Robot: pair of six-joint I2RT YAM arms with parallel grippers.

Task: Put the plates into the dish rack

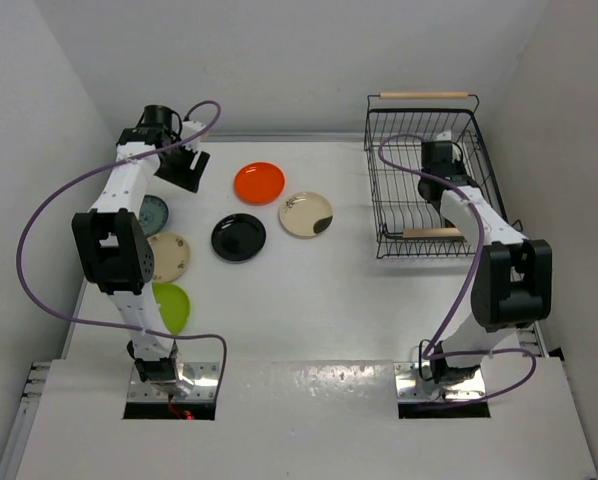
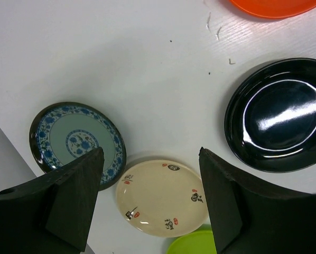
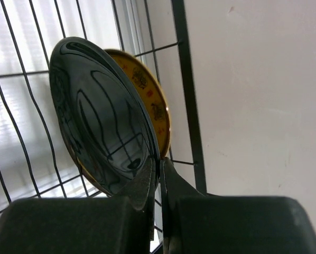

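held plate: a glossy black plate (image 3: 102, 119) stands on edge inside the dish rack (image 1: 424, 96), its shiny face mirroring the wires.
behind it: a brown-gold plate (image 3: 150, 103) with a patterned rim, also upright, sits close against the black one; whether they touch cannot be told.
right gripper (image 3: 159, 180): fingers pinched narrow on the black plate's lower rim.
rack: black wire with two pale wooden bar handles, at 2 o'clock on the white table (image 1: 359, 320).
loose plates: six lie flat on the table's left half, the teal, beige and green ones edge to edge.
centre: a second black plate (image 1: 238, 237).
around it: orange plate (image 1: 259, 182) at 1 o'clock; cream plate (image 1: 306, 214) with a dark patch at 2 o'clock; beige plate (image 1: 168, 257) at roughly 9 o'clock.
left column: teal patterned plate (image 1: 154, 213) at 12 o'clock of the beige one, lime green plate (image 1: 171, 306) at 6 o'clock.
left gripper (image 2: 150, 153): spread wide, holding nothing, hanging above the teal and beige plates.
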